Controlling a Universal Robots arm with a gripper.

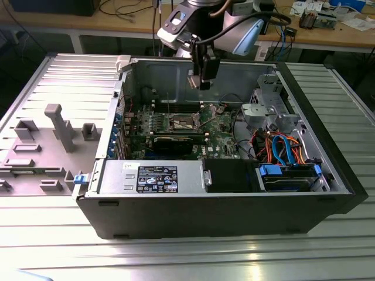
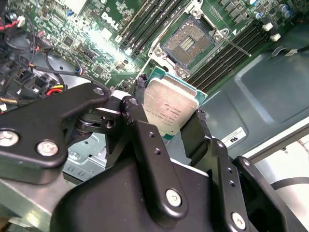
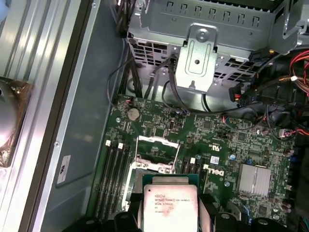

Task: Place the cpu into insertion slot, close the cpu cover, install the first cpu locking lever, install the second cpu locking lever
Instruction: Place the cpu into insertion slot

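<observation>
The gripper (image 1: 202, 82), poised over the open computer case (image 1: 176, 216), was clamped by its black fingers (image 2: 145, 140) on opposite edges of the cpu (image 2: 170, 107), a flat square chip with a dull silver top and green rim, held clear above the motherboard (image 3: 217, 135). The insertion slot (image 2: 188, 41), near the board's edge beside the case wall, lay uncovered with its contacts bare. Placement, the first step, appeared to be in hand, and it called for squaring the chip to the socket and keeping it level.

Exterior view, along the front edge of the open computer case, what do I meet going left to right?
Blue latch, grey power supply box, black cover panel, blue drive bay. Further back, the pincer grips the cpu, seen in the second wrist view.
</observation>
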